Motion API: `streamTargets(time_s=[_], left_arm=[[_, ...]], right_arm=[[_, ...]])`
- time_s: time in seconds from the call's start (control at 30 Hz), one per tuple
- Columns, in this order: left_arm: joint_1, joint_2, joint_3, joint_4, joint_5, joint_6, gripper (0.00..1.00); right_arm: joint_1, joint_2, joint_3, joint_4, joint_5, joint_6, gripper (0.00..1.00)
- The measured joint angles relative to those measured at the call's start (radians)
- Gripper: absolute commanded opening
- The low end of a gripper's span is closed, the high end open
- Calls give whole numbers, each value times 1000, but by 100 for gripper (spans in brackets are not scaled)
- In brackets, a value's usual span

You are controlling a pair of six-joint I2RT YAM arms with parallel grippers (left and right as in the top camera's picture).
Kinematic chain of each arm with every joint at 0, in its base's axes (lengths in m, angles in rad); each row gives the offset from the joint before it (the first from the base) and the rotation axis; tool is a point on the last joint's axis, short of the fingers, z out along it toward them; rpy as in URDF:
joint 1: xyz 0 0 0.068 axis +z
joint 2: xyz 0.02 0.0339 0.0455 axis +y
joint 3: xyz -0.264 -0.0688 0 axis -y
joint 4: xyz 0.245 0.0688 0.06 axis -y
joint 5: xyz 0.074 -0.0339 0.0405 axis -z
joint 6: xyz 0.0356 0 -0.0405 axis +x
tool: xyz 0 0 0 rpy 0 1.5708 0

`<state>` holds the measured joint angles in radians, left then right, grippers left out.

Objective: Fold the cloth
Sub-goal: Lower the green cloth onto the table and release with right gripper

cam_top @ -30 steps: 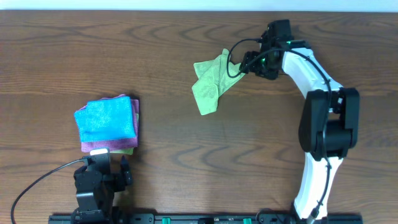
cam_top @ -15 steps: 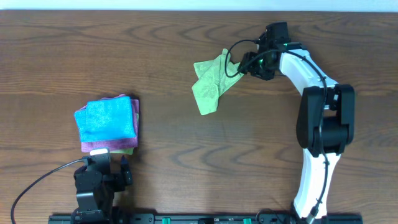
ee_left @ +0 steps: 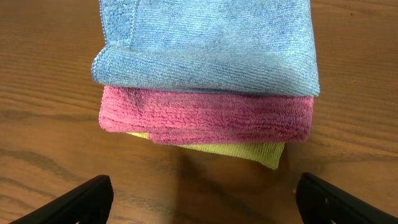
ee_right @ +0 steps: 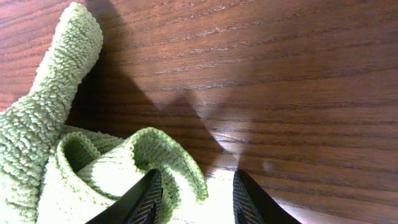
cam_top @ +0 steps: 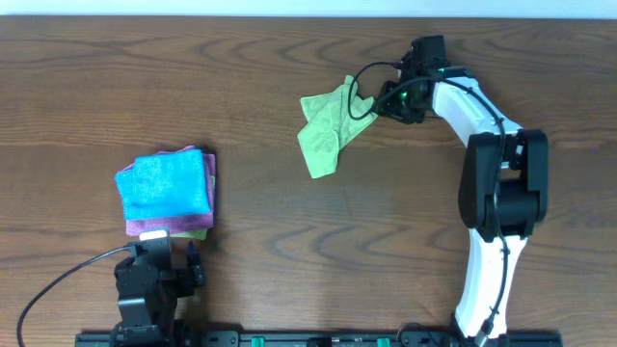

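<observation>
A dark brown wood-grain table (cam_top: 241,58) is filling the overhead view. The crumpled light green terry cloth (cam_top: 326,123) is lying unfolded on it, just toward 12 o'clock from the table's middle. Its long axis is running from 1 o'clock to 7 o'clock, with the narrower end pointing toward 7 o'clock and a shorter lobe sticking out toward 10 o'clock.

The right gripper (cam_top: 371,100) is sitting at the cloth's right-hand tip. In the right wrist view its fingers (ee_right: 148,198) are standing apart, low over the wood. A curled, rolled-up edge of the cloth (ee_right: 56,155) is lying partly in the gap between them, unpinched. The white right arm (cam_top: 482,116) is reaching in from 5 o'clock.

Well apart, toward 8 o'clock, a stack of three folded towels is resting on the table: a blue microfibre towel (ee_left: 211,43) on top, a magenta towel (ee_left: 205,118) under it and a yellow-green towel (ee_left: 249,152) at the bottom. The left gripper (ee_left: 199,202) is hovering just at the stack's 6 o'clock side, jaws spread wide and grasping nothing.
</observation>
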<state>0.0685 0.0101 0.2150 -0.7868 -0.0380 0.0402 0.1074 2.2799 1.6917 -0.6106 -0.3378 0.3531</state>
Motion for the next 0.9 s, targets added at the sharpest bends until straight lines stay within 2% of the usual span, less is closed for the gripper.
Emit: streamTargets(time_s=[0.27,0.43,0.47,0.7,0.9], left_arm=[[0,0,0,0,0,0,95],[0,0,0,0,0,0,95],[0,0,0,0,0,0,95],[0,0,0,0,0,0,95],[0,0,0,0,0,0,95]], right_arm=[[0,7,0,22,-8,0,33],[0,27,8,41,-34,6,4],[0,29,9,42,-37,6,1],[-5,32,14,3,-52,10,1],[-20,-8,14,-154,-4,10,1]])
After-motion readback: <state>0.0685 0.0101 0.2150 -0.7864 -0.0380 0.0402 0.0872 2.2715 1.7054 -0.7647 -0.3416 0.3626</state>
